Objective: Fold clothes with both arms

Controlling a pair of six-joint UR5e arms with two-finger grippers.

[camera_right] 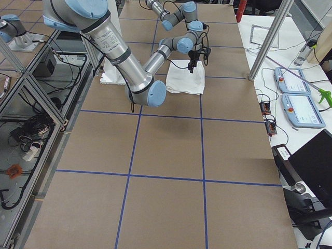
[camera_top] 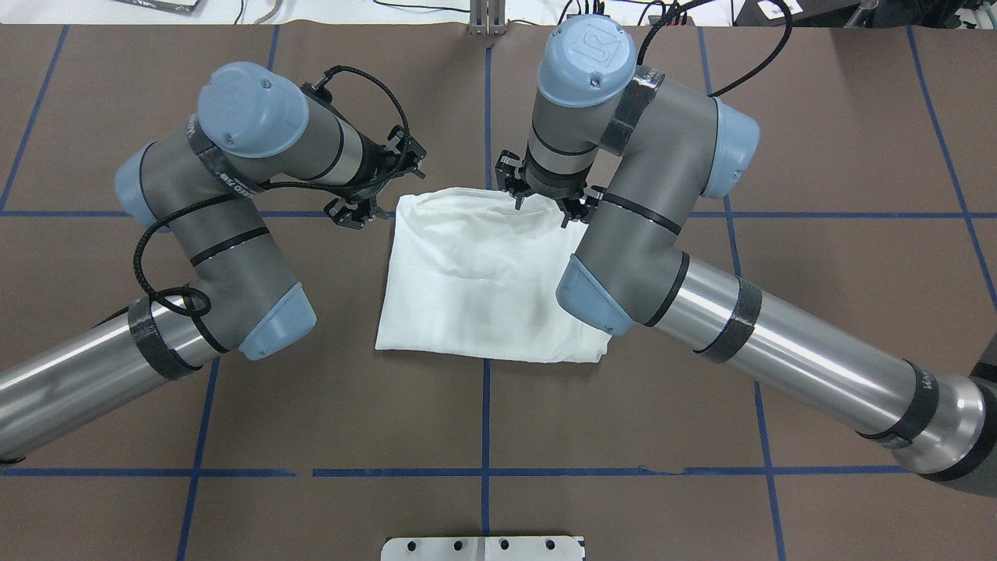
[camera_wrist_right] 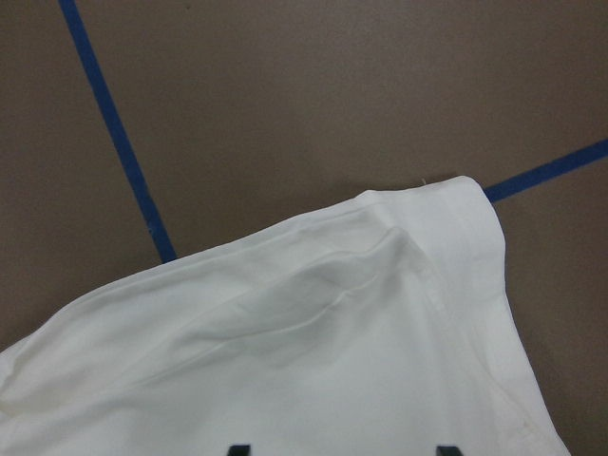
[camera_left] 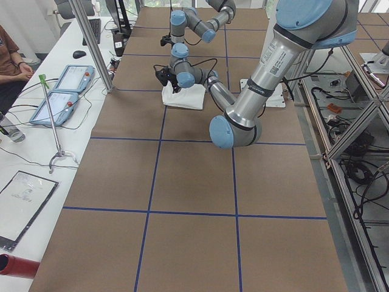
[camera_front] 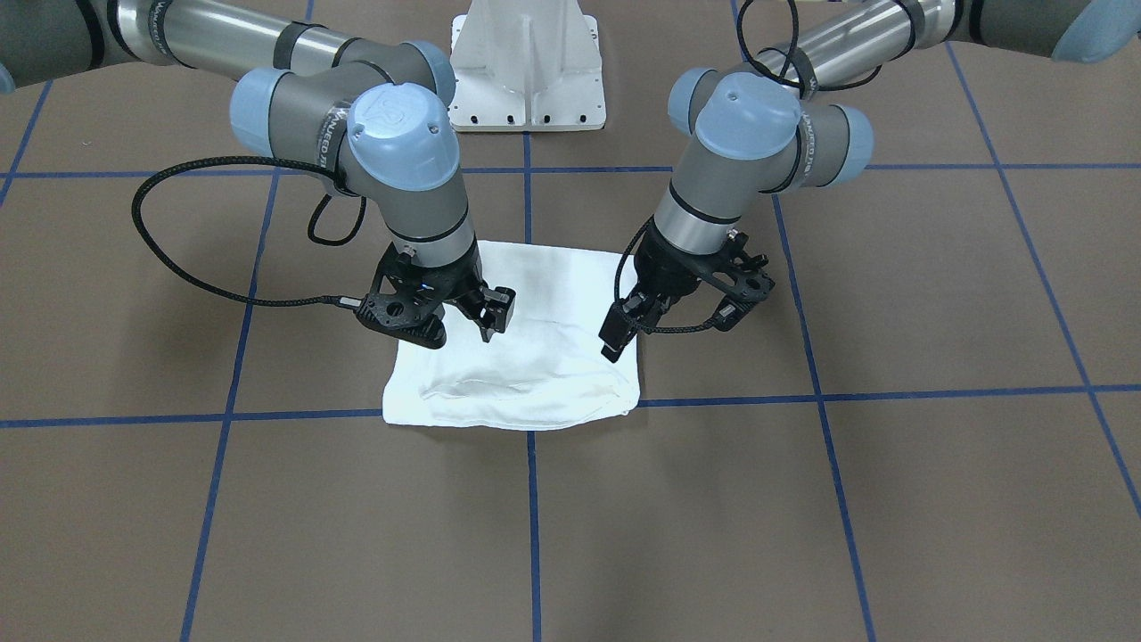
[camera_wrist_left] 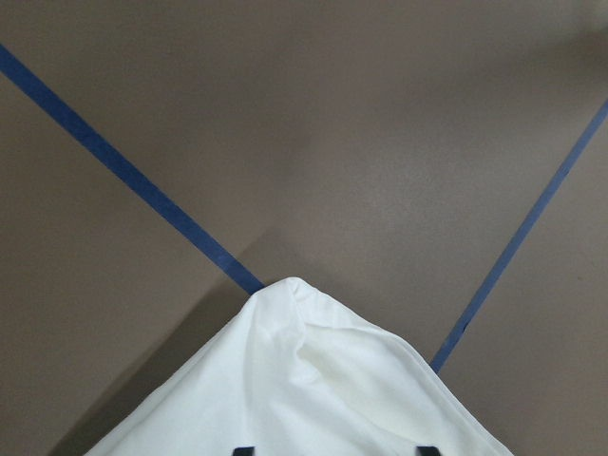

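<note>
The front-facing camera stood across the table (camera_front: 891, 499) from the robot's base (camera_front: 528, 71), faced it and looked steeply down at middle range. The overhead camera sat above that base, looking forward and down. The two side cameras looked along the table from its ends, far off. Each wrist camera looked down, very near, on one corner of the shirt (camera_wrist_left: 313, 399). All six views shared that shirt.

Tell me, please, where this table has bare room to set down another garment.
The brown table is bare on the operators' side, past the blue tape line beside the folded white cotton shirt. Crowded: over the shirt, where the black left fingers and black right fingers hang open.
</note>
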